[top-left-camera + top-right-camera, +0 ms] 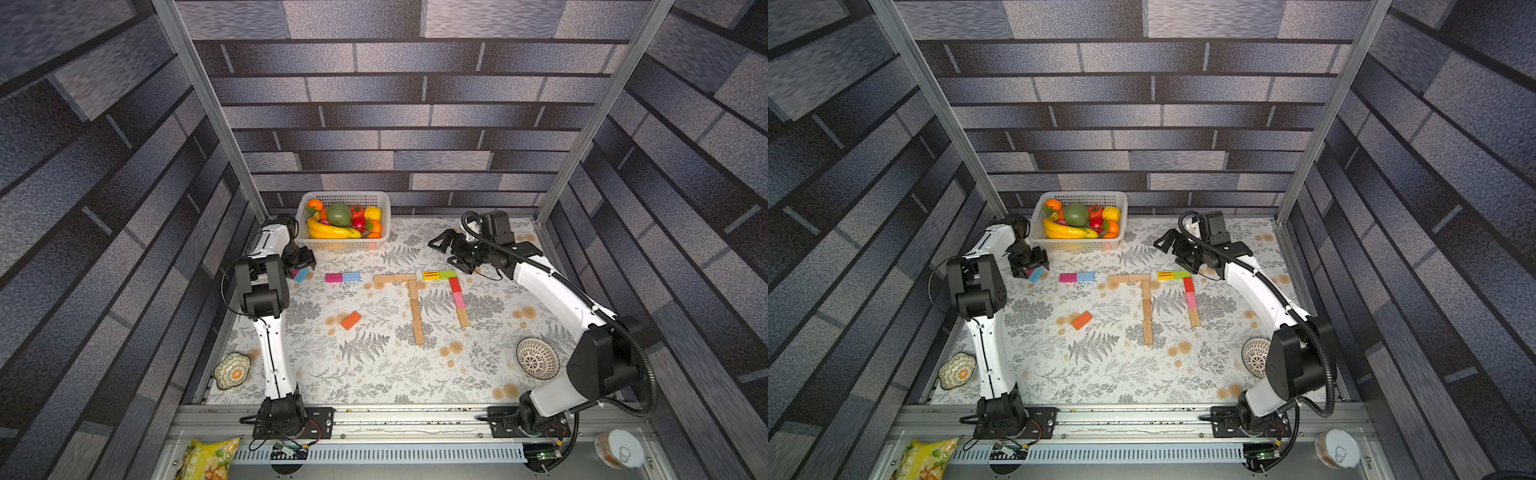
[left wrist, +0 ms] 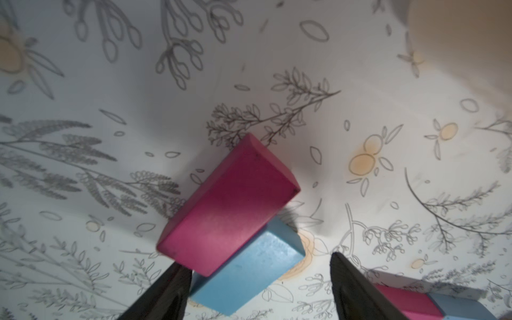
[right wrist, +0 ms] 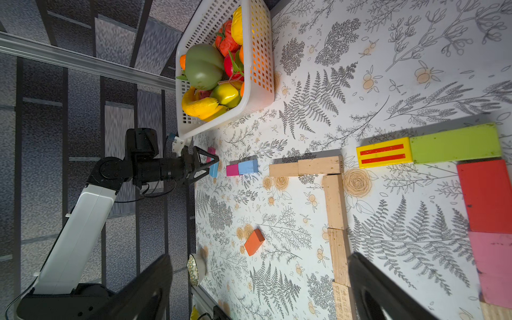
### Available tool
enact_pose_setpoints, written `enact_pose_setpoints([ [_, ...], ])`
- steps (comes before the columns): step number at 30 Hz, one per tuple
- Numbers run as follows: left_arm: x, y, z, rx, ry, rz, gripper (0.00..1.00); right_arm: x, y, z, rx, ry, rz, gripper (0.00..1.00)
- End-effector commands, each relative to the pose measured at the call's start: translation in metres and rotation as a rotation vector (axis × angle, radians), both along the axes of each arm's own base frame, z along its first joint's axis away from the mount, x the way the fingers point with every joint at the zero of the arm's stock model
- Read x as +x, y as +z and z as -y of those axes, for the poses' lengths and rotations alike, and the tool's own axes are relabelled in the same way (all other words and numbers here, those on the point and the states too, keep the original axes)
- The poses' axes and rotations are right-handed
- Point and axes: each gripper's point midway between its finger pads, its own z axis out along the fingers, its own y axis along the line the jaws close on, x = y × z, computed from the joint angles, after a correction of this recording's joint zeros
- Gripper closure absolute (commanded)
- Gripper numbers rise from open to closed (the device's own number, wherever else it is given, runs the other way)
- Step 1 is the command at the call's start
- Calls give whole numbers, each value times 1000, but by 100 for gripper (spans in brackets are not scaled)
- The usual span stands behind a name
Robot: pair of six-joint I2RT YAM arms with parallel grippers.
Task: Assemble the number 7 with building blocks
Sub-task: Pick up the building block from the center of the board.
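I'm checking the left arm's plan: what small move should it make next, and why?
Probably ease the left gripper forward over the magenta block, then close. Its open fingers reach only the near end of that block, which lies tilted across a blue block. The magenta and blue pair nearby has no stem yet, so it likely needs these.

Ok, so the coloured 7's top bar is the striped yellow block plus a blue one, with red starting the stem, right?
Not blue: the green block sits beside the striped yellow block, as the right wrist view shows. The red block does start the stem.
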Motion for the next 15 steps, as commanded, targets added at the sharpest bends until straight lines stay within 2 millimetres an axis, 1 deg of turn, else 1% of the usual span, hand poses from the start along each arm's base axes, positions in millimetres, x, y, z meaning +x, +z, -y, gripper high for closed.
enact_pose_setpoints([
  [1, -2, -4, 2, 28, -80, -25, 22, 2, 3, -1, 3, -12, -7, 0],
  [7, -6, -7, 2, 29, -86, -41, 29, 4, 3, 1, 4, -32, -8, 0],
  [11, -10, -10, 3, 30, -89, -40, 40, 5, 3, 0, 11, -42, -11, 0],
  [14, -12, -13, 3, 24, -87, -47, 52, 7, 2, 1, 10, -52, -12, 0],
  [15, -12, -14, 3, 23, -86, -50, 54, 8, 2, 1, 11, -52, -11, 0],
])
